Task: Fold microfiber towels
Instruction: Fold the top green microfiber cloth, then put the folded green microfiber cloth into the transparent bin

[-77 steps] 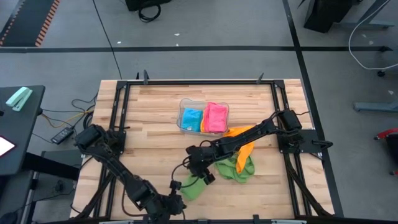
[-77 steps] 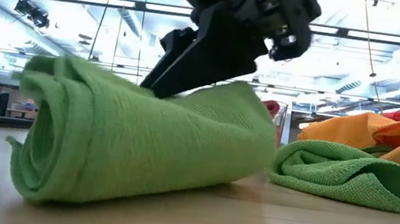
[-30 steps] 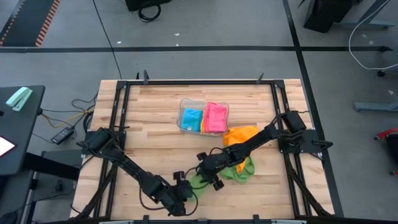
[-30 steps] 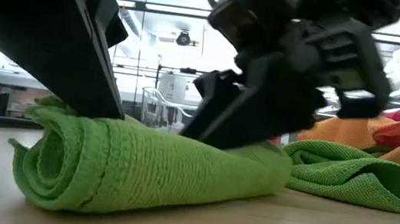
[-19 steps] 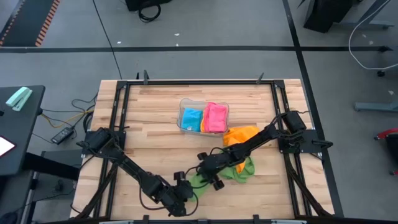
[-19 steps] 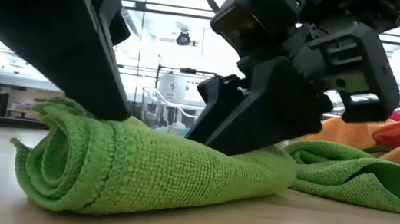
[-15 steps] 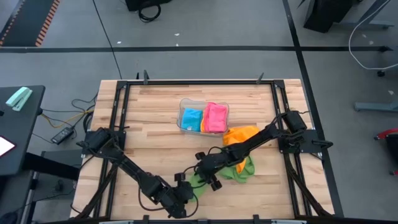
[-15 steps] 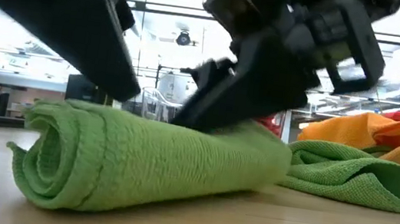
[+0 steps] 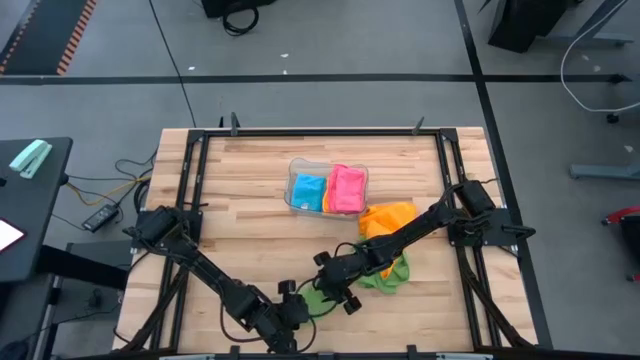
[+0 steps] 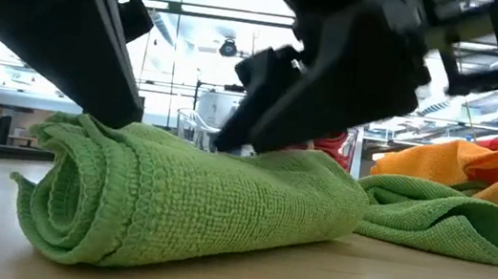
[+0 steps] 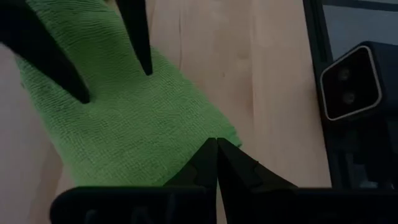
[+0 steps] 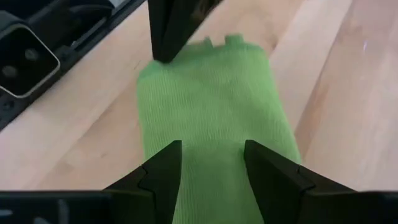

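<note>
Left pincer [image 9: 291, 312] sits low at the near edge of the worktop [image 9: 240, 210], fingers fully closed; in its wrist view the tips meet right at the edge of the rolled green towel [image 10: 183, 203], w/ no clear sign of cloth caught between them. A sec ago it was pressed on the roll's near end; it has since squeezed the last bit shut.

Roll lies on the worktop between both pincers, thick and loose, layers spiralled at the near end. It has puffed up slightly vs half a sec ago.

Right pincer [image 9: 330, 283] hovers over the roll's far end, fingers [image 12: 163, 174] spread apart astride the cloth, holding nothing; it has lifted a little since a sec ago.

Means: this towel is prob. folded and still being handled. Next likely goes to the clear tray [image 9: 296, 166] w/ the blue [image 9: 310, 191] and pink [image 9: 346, 188] ones. Second green towel [image 9: 384, 272] and orange towel [image 9: 385, 220] are still crumpled at right, approx. half left.
</note>
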Robot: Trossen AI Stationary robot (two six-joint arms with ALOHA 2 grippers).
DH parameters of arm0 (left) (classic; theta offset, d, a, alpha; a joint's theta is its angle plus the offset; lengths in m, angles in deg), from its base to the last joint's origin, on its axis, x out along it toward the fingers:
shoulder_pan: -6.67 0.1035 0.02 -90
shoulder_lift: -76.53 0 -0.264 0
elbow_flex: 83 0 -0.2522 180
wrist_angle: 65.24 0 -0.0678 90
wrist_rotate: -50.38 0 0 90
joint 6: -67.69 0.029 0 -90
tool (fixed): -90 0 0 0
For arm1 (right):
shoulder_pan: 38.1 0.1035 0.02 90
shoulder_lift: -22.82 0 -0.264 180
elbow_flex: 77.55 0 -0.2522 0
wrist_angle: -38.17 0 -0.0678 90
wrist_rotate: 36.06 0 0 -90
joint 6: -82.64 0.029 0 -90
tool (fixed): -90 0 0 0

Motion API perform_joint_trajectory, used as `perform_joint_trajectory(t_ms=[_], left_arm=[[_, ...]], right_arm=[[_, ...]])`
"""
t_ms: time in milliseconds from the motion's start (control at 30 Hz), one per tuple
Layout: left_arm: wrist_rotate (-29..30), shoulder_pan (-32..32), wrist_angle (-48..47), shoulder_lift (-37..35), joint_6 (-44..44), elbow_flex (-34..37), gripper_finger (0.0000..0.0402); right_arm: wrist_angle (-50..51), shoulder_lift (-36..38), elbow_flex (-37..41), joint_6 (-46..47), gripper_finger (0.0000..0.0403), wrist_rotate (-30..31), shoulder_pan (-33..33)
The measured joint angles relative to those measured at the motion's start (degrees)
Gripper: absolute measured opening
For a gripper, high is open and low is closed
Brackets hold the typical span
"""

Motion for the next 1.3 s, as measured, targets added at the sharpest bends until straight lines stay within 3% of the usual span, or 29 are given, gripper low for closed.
perform_joint_trajectory(t_ms=[267,500,633,800,1000,1300], left_arm=[[0.02,-0.03,-0.62,0.0,-0.02,0.0,0.0019],[-7.23,-0.11,-0.66,0.05,-0.24,-0.69,0.001],[-11.91,-0.09,-0.88,0.09,0.44,-4.08,0.0017],[-12.24,-0.54,-6.86,0.08,4.86,-8.71,0.0013],[-4.18,-0.59,-15.2,0.07,7.4,-10.43,0.0013],[-2.89,-0.41,-18.38,0.22,16.42,-10.14,0.0097]], right_arm=[[-14.14,0.0,11.2,5.33,0.0183,0.08,-1.48],[-14.66,0.35,9.41,7.31,0.0183,0.07,-0.54],[-11.71,0.48,6.07,6.74,0.0183,1.05,0.16],[-5.29,0.48,1.37,5.78,0.0183,2.05,0.36],[8.7,0.81,-4.14,4.9,0.0183,3.55,0.87],[13.79,7.0,-2.44,2.65,0.0183,13.23,4.77]])
